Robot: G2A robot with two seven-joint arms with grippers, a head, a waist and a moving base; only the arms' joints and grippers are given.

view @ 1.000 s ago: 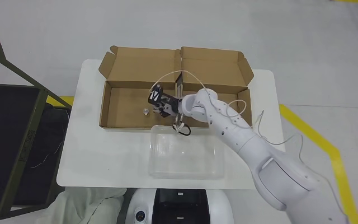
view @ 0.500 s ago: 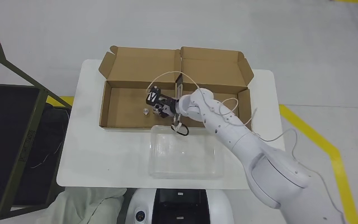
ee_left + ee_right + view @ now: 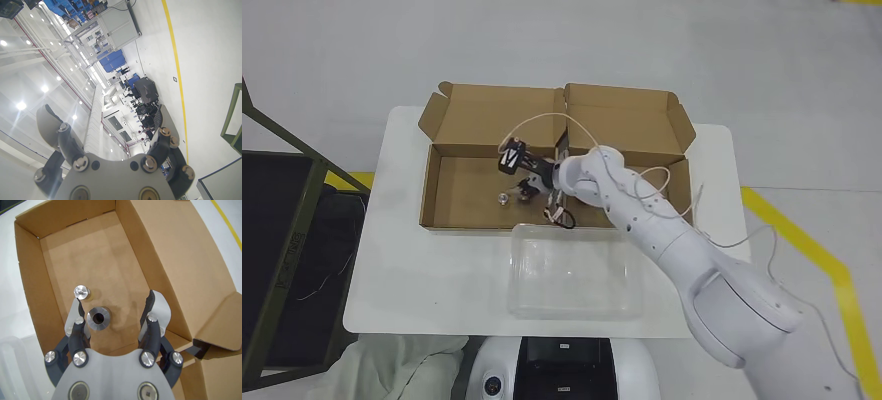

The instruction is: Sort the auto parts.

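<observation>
Holding the right gripper (image 3: 114, 298) over the cardboard box (image 3: 170, 266), jaws wide and empty, with metal sleeve (image 3: 98, 318) and small bolt (image 3: 81, 292) lying on its floor. Risks knocking the sleeve aside with the near fingertip (image 3: 74, 311).

**Materials and surface finishes at the sorting table**

The cardboard box (image 3: 170, 266) is brown paperboard, matt and slightly fibrous, with faint darker scuffs on its floor. Two metal parts lie inside. The grey sleeve (image 3: 98, 318) is machined smooth, with a bright bevelled rim and a dark bore. The small stud (image 3: 81, 292) has a shiny silver head on a duller, brass-coloured body. The right gripper (image 3: 114, 298) has a brushed grey metal plate, polished screw heads, matt black links, and rough black pads (image 3: 146, 307) lining its pale metal fingers. The left gripper (image 3: 103, 109) is built alike. The tray (image 3: 572, 285) is clear, glossy plastic. The table (image 3: 402, 250) is white, smooth and matt.
</observation>
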